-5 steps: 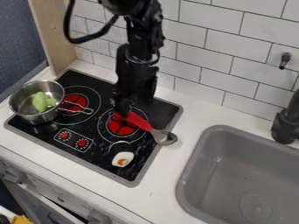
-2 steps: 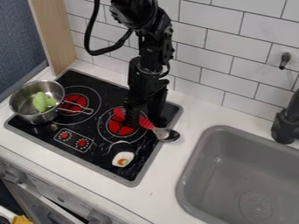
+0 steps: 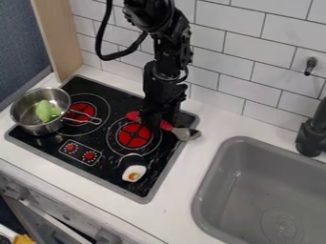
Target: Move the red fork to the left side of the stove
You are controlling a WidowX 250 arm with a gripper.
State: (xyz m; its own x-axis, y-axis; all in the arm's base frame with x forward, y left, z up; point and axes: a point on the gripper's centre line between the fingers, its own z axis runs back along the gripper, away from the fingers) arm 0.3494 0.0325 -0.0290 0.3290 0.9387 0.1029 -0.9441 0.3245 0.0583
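Red-handled spoon (image 3: 167, 125) is in my gripper (image 3: 157, 120), fingers closed around the handle. It sits at the wall side of the stove's (image 3: 164, 172) sink-side burner (image 3: 134, 135), metal head reaching past the stove's edge toward the sink (image 3: 251, 190).

The stove (image 3: 115, 174) looks glossy and smooth; the pot (image 3: 45, 128) is shiny metal. Smooth metal tips the utensil (image 3: 187, 134), its red part plasticky. Glossy tiles (image 3: 229, 43), pale wood panel (image 3: 56, 38), smooth worktop (image 3: 223, 125), matt sink (image 3: 255, 190), clothlike blue-grey surface (image 3: 22, 43).
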